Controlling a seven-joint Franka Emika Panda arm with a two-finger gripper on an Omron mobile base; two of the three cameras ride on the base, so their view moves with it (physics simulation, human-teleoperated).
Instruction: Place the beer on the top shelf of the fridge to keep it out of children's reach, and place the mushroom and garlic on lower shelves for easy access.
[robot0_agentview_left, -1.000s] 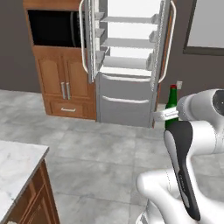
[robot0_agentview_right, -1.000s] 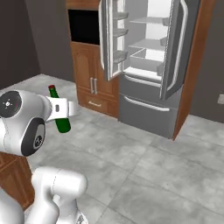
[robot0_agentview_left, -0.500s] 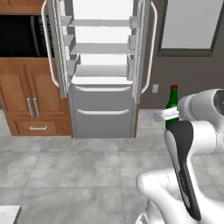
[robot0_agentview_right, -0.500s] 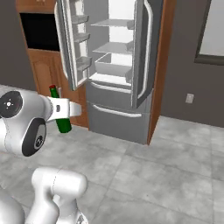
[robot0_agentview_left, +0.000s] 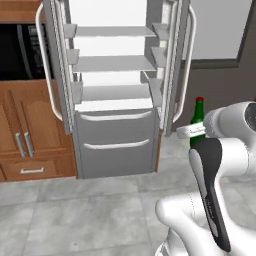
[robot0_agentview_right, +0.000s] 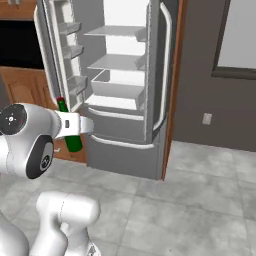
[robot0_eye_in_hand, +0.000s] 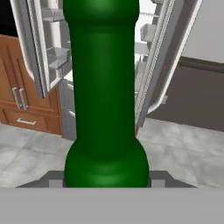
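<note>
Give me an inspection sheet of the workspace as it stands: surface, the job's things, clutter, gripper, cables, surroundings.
Surface: grey tiled floor in front of the fridge; nothing lying on it.
Job's things: beer held upright off the floor, red cap up, in front of the fridge, whose upper doors stand open. Top shelf and lower shelves bare. Mushroom and garlic: nothing seen.
Clutter: nothing seen.
Gripper: gripper shut on the beer, at about the height of the fridge's drawers.
Cables: nothing seen.
Surroundings: black oven set in wood cabinets left of the fridge; dark wall with an outlet to the right.
</note>
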